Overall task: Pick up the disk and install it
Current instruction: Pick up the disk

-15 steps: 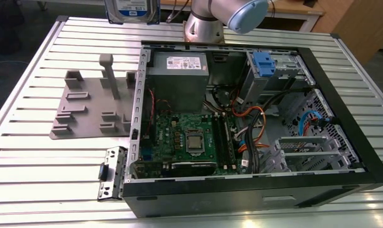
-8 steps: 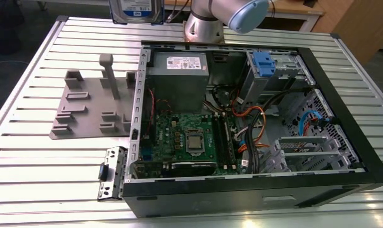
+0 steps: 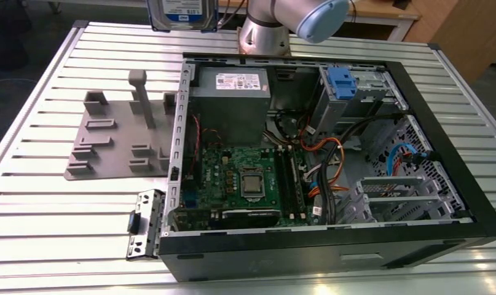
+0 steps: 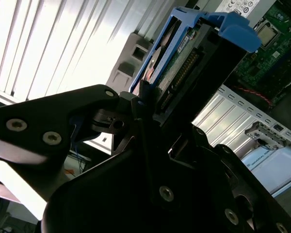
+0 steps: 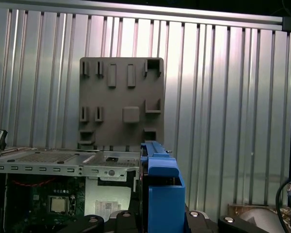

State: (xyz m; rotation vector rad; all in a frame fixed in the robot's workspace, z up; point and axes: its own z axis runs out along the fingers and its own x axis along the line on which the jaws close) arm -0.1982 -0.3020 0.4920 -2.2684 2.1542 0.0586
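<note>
The black end effector (image 4: 148, 104) is clamped on one short end of the disk (image 3: 182, 13), a flat silver rectangular hard drive framed by a bright blue plastic caddy. The disk hangs at the top edge of the exterior view, left of centre, clear of the ribbed metal worktop (image 3: 51, 221). With so narrow a hold, the disk may pivot or slip. Over the open black computer case (image 3: 444, 141), its frame could snag on the orange cables (image 3: 330, 166) or the rim.
</note>
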